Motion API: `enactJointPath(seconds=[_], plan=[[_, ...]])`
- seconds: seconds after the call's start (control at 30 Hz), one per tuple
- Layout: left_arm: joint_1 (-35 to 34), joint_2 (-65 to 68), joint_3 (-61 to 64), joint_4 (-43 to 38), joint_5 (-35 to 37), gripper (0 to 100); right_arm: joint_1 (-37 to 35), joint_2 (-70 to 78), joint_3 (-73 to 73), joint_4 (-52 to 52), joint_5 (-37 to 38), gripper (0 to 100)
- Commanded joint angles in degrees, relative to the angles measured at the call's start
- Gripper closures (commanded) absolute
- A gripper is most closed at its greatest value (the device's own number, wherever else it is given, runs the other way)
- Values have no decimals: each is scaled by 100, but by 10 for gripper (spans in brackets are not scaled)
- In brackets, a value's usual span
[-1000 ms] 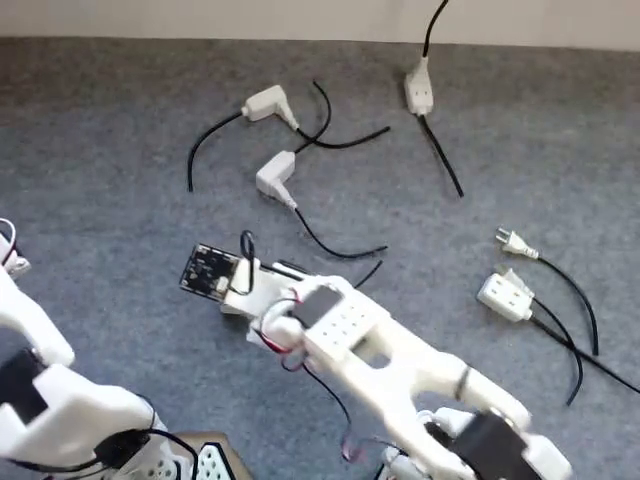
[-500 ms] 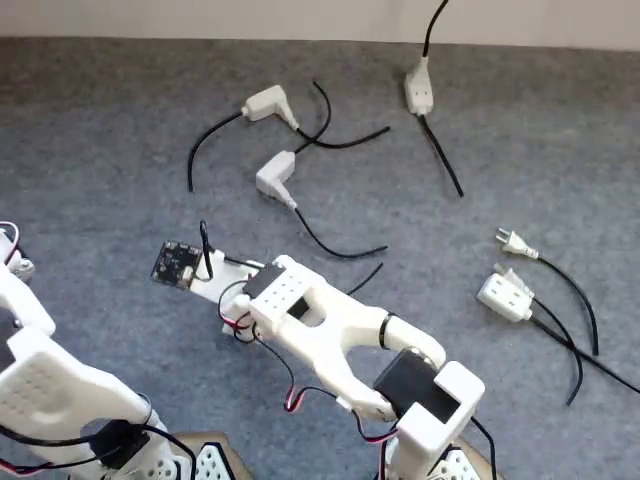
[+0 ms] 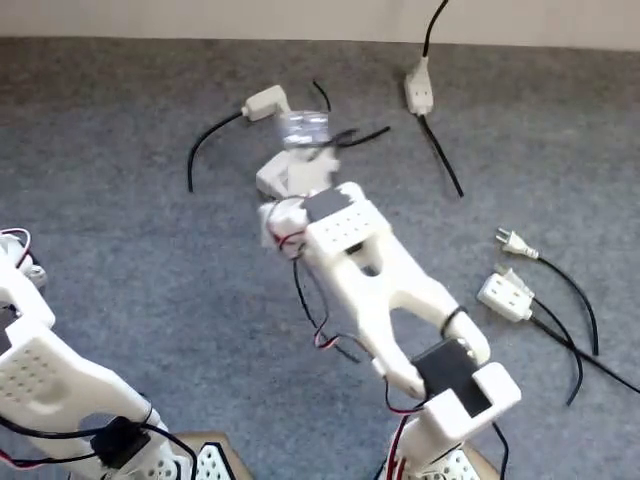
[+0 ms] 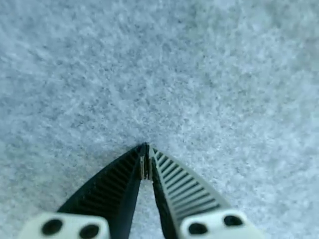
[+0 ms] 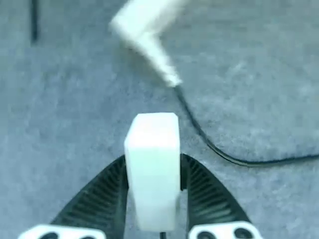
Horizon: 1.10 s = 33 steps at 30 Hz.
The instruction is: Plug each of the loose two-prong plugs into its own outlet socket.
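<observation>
My right gripper (image 5: 152, 159) is shut on a white block (image 5: 152, 169), and I cannot tell whether it is a plug or a socket. In the high view the right gripper (image 3: 303, 140) hovers at the back centre. A white angled plug (image 5: 144, 25) with a black cord lies on the carpet just beyond the block. Two white plugs (image 3: 265, 102) (image 3: 270, 180) sit beside the gripper, the nearer one partly hidden by the arm. A two-prong plug (image 3: 515, 242) and a white socket (image 3: 505, 296) lie at the right. My left gripper (image 4: 145, 149) is shut and holds nothing, low over bare carpet.
Another white socket (image 3: 418, 90) with a black cord lies at the back right. Loose black cords (image 3: 440, 155) trail across the grey carpet (image 3: 120, 230). The left arm (image 3: 40, 370) stands at the lower left edge.
The right arm has swung from the left of the middle up and back to the two white plugs. The left arm has shifted slightly at the lower left.
</observation>
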Motion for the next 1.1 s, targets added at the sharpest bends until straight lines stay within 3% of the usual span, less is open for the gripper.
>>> enactJointPath(seconds=[0.0,0.23,0.43,0.53,0.67,1.07], plan=[[145,-13,-136,70,-18,993,-40,-356,-48,-22,-862,942],[145,-13,-101,35,-26,993,-1103,-321,822,-1174,-1345,904],[145,-13,-101,35,-26,993,-1218,-303,1499,-2290,-1363,892],[163,-13,-101,35,-26,993,-1244,-321,1613,-2264,-1301,789],[180,-4,-101,35,-26,993,-1376,-321,1552,-1763,-97,700],[189,-4,-101,35,-26,993,-505,-347,1560,-1534,897,701]])
